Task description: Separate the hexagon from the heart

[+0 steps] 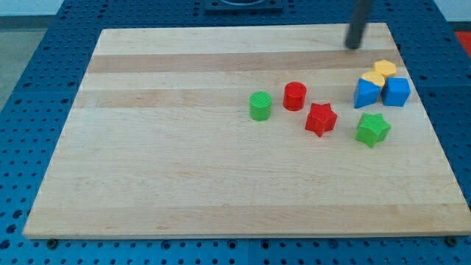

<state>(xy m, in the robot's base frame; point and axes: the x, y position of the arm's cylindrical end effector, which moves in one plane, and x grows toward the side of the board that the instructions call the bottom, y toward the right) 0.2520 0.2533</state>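
Observation:
Two yellow blocks touch each other at the view's right. The upper one [385, 68] looks like the hexagon. The lower left one [372, 78] looks like the heart and rests against the top of a blue triangle [366, 94]. A blue cube [397, 92] sits just below the hexagon, beside the triangle. My tip [354, 47] is above and to the left of the yellow pair, about a block's width away and touching no block.
A red cylinder [295, 96], a green cylinder [260, 106], a red star [321, 118] and a green star [373, 129] lie left of and below the cluster. The wooden board [184, 169] has its right edge close to the blue cube.

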